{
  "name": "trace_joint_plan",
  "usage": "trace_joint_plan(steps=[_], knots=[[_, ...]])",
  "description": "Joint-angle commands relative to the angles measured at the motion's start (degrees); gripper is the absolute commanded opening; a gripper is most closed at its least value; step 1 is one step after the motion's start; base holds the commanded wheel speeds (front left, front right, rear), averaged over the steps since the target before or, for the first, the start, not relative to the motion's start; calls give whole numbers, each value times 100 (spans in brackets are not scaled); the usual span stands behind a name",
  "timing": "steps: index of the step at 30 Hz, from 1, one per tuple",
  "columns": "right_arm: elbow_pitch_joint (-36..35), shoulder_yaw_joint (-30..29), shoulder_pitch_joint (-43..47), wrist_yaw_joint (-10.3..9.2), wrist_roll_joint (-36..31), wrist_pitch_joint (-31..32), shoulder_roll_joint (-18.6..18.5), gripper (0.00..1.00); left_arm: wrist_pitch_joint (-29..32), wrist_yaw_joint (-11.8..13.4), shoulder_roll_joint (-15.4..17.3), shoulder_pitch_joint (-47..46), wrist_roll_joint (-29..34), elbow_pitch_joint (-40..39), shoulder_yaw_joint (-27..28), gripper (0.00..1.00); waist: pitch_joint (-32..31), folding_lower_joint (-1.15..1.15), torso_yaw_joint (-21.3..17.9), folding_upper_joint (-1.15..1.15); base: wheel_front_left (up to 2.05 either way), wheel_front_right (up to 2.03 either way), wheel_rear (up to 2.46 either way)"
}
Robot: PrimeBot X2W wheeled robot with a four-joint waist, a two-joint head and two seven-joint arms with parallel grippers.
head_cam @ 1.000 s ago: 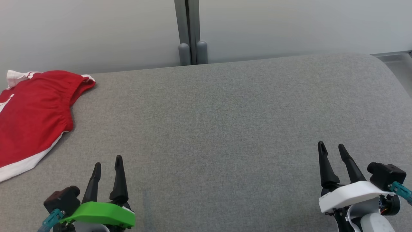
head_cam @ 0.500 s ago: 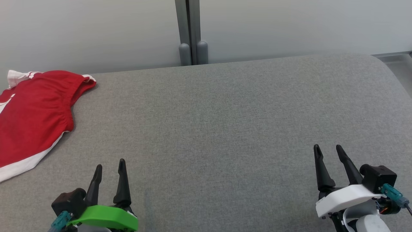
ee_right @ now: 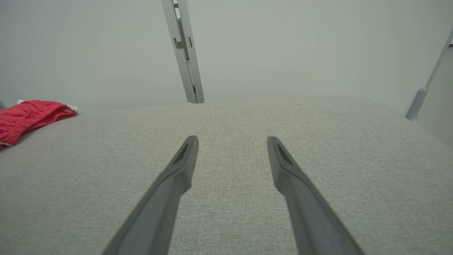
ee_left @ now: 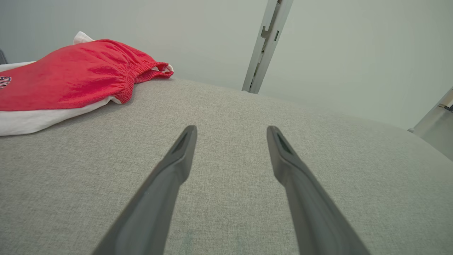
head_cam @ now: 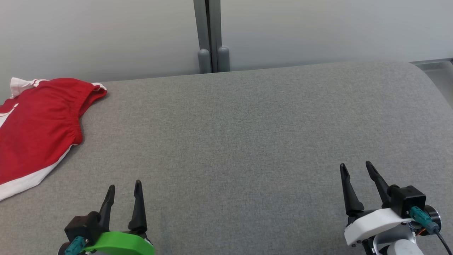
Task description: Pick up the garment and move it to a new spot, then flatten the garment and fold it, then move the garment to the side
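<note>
I see red garment [head_cam: 35, 120] at far left of grey bench [head_cam: 247, 124], part cut off. Soft, light, floppy, I think. Best pinch bunched waistband [head_cam: 82, 113]. Left gripper [head_cam: 125, 184], right gripper [head_cam: 355, 164] both spread wide, holding nothing.

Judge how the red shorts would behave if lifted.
The red shorts would probably drape limply: the fabric lies creased, gathered at the waistband. Likely light, being thin cloth. Pushed, they may bunch on the textured grey fabric surface.

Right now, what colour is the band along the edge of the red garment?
White, on the red fabric garment; the left wrist view shows it best.
</note>
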Motion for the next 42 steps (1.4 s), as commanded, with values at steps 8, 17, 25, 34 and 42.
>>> trace_joint_plan(steps=[8, 17, 25, 34, 42], knots=[[4, 27, 63, 2, -457, -130, -36, 100, -129, -11, 48, 86, 332, 23, -15, 100, -6, 0, 9, 0, 0, 0, 0], [-4, 62, 60, 2, -838, -225, -40, 100, -221, -20, 50, 90, 638, 81, -31, 100, 6, 0, 12, 0, 0, 0, 0], [19, 60, 51, 1, -919, -241, -40, 100, -229, -22, 51, 69, 692, 115, -39, 100, 3, 0, 20, 0, 0, 0, 0], [18, 56, 61, 1, -934, -241, -40, 100, -229, -23, 50, 80, 689, 117, -48, 100, -6, 0, 42, 0, 0, 0, 0], [7, 40, 75, 1, -927, -241, -40, 100, -229, -30, 50, 76, 685, 124, -57, 100, -5, 0, 101, 0, 0, 0, 0]])
